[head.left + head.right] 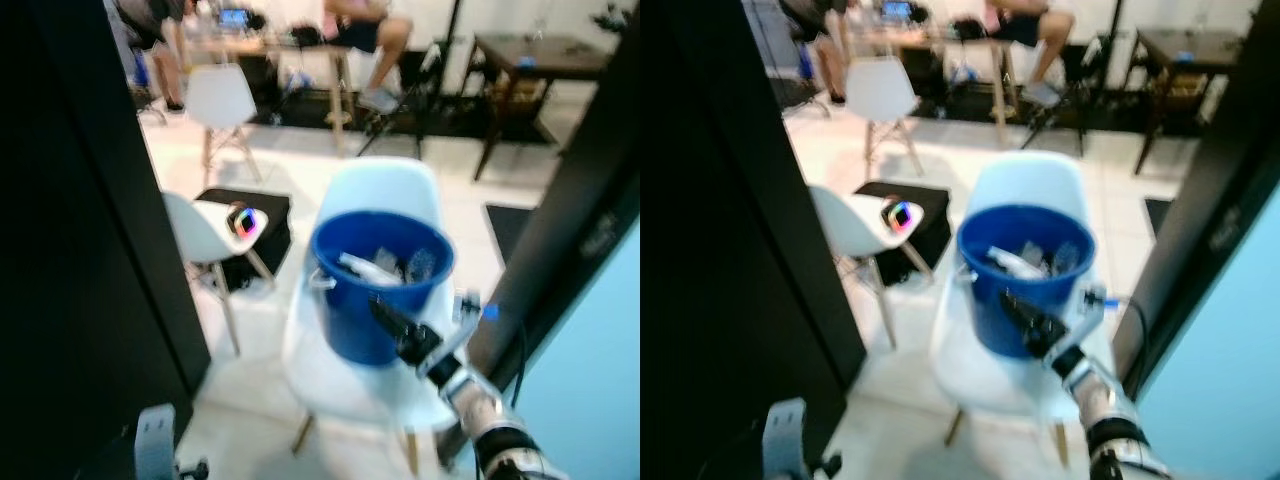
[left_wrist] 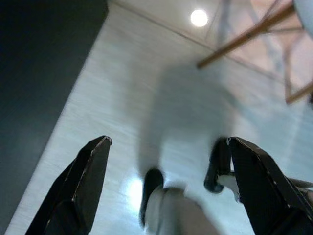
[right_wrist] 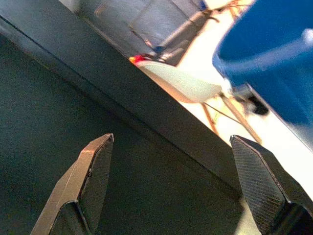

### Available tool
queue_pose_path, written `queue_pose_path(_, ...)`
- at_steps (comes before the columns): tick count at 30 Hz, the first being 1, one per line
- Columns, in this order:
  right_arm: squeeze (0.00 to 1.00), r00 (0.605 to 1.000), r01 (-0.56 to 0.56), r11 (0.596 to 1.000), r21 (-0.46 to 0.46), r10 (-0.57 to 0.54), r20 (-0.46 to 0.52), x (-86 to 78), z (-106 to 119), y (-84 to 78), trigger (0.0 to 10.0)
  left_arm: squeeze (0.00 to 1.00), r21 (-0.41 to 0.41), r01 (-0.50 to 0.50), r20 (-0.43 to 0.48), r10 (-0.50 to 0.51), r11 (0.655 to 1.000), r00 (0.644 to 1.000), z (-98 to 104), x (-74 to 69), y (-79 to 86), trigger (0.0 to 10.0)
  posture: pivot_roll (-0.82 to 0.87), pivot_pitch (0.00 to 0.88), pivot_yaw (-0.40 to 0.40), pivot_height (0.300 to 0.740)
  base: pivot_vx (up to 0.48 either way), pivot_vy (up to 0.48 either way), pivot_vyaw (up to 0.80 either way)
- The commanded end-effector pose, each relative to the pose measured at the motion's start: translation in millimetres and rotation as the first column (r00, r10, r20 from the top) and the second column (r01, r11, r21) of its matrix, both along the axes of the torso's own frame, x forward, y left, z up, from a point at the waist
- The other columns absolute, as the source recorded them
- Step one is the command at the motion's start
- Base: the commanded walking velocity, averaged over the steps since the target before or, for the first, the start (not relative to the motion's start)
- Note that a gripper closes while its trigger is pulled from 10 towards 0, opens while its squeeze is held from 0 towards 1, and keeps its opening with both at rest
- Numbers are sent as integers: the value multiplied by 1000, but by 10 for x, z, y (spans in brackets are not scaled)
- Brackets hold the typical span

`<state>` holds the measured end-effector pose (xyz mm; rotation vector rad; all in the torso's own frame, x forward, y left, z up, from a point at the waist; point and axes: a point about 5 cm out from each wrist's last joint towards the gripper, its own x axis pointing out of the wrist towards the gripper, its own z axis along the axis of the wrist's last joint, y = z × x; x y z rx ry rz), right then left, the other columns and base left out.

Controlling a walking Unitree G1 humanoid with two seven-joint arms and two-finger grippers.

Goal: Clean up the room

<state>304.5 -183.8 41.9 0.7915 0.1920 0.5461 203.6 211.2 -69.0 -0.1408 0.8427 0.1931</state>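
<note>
— Where's the bucket?

— The blue bucket (image 1: 380, 285) sits on the seat of a white chair (image 1: 345, 370), toward the back of the seat near the backrest. It holds a jumble of pale, clear-looking rubbish; the blur hides what exactly.

— And the right pincer?

— The right pincer (image 1: 392, 322) is raised in front of the bucket's near wall, just beside it, at the seat's right front part. In the right wrist view its two black fingers (image 3: 88, 181) stand wide apart with nothing between them; the bucket's blue wall is off to one side and a dark panel lies beyond.

— The left one?

— The left pincer (image 2: 166, 183) hangs low over the pale tiled floor (image 2: 122, 98), fingers spread wide, empty.

— Anything else around?

— A second white chair (image 1: 200, 235) stands left of the first, with a small device showing a coloured screen (image 1: 243, 221) near its seat's right edge. Farther back there's another white chair (image 1: 222, 100), a dark wooden side table (image 1: 535, 55), and people seated by a desk.
</note>
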Motion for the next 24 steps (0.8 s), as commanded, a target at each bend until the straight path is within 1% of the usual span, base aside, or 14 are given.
queue_pose_path(1, 0, 984, 16, 993, -114, -36, -175, -132, -276, 59, 10000, 0, 13, 13, -33, -13, 1000, 999, -42, -79, 14, 10000, 91, 0, -23, 740, -349, 0, -788)
queue_pose_path(4, 0, 965, 30, 982, -187, -77, -251, -200, -392, 33, 10000, 0, 17, 22, -37, -21, 1000, 999, -47, -85, 5, 10000, 90, 0, -23, 740, -349, 0, -788)
queue_pose_path(5, 0, 916, 51, 942, -332, -176, -360, -319, -567, -49, 10000, 0, 32, 46, -46, -45, 998, 998, -58, -103, -6, 10000, 91, 0, -24, 740, 0, 0, -788)
queue_pose_path(6, 0, 916, 51, 942, -332, -176, -360, -319, -567, -49, 10000, 0, 32, 46, -46, -45, 998, 998, -58, -103, -6, 10000, 91, 0, -24, 740, 0, 0, -788)
queue_pose_path(7, 0, 766, 79, 851, -519, -385, -515, -648, -869, -267, 10000, 0, 68, 107, -92, -101, 992, 991, -106, -184, -33, 10000, 90, 0, -27, 740, 0, 0, -775)
queue_pose_path(8, 0, 708, 73, 814, -576, -449, -545, -772, -953, -341, 10000, 0, 79, 129, -109, -120, 989, 987, -125, -217, -43, 10000, 90, 0, -27, 740, 0, 0, -775)
queue_pose_path(9, 0, 708, 73, 814, -576, -449, -545, -772, -953, -341, 10000, 0, 79, 129, -109, -120, 989, 987, -125, -217, -43, 10000, 90, 0, -27, 740, 0, 0, -775)
queue_pose_path(11, 0, 629, 91, 791, -606, -517, -581, -936, -1047, -416, 10000, 0, 88, 150, -143, -137, 985, 980, -162, -288, -51, 10000, 86, 0, -28, 740, 0, 0, -775)
queue_pose_path(12, 0, 629, 91, 791, -606, -517, -581, -936, -1047, -416, 10000, 0, 88, 150, -143, -137, 985, 980, -162, -288, -51, 10000, 86, 0, -28, 740, 0, 0, -775)
queue_pose_path(14, 0, 592, 88, 780, -619, -541, -597, -1030, -1098, -443, 10000, 0, 93, 164, -164, -147, 982, 975, -185, -337, -51, 10000, 87, 0, -33, 740, 0, 0, -775)
queue_pose_path(15, 0, 553, 42, 759, -650, -559, -617, -1178, -1175, -459, 10000, 0, 96, 174, -189, -154, 980, 970, -215, -406, -51, 10000, 90, 0, -38, 740, 0, 0, -775)
queue_pose_path(16, 0, 553, 42, 759, -650, -559, -617, -1178, -1175, -459, 10000, 0, 96, 174, -189, -154, 980, 970, -215, -406, -51, 10000, 90, 0, -38, 740, 0, 0, -775)
queue_pose_path(17, 0, 533, -6, 741, -672, -566, -629, -1289, -1229, -466, 10000, 0, 98, 184, -203, -162, 978, 966, -235, -450, -55, 10000, 94, 0, -44, 740, 0, 0, -775)
queue_pose_path(24, 0, 523, -163, 700, -695, -537, -662, -1547, -1350, -420, 10000, 0, 103, 232, -276, -196, 967, 941, -315, -658, -53, 10000, 86, 0, -49, 740, 0, 0, -775)
